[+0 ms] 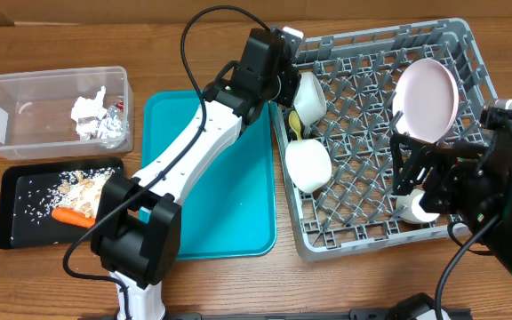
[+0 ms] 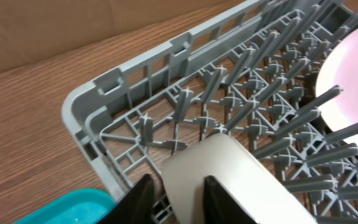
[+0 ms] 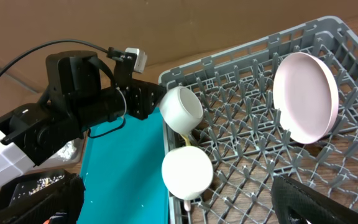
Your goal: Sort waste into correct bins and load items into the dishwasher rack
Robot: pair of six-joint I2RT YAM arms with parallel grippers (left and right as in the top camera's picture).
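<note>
My left gripper (image 1: 299, 89) is partly open and opening around the rim of a small white bowl (image 1: 309, 96), tilted over the far-left corner of the grey dishwasher rack (image 1: 469, 53); its wall shows between the fingers in the left wrist view (image 2: 229, 180). A second white bowl (image 1: 308, 165) lies upside down in the rack. A pale-yellow spoon (image 1: 293, 126) lies between the bowls. The pale-pink plate (image 1: 427, 98) stands on edge among the pegs. My right gripper (image 1: 413, 182) is open and empty above the rack's near right part. I cannot make out the fork.
The clear tub (image 1: 7, 98) at far left holds the white napkin (image 1: 87, 111) and the foil wrapper (image 1: 114, 126). The black tray (image 1: 16, 222) holds food bits (image 1: 83, 185) and the carrot (image 1: 72, 215). The teal tray (image 1: 229, 213) lies between them and the rack.
</note>
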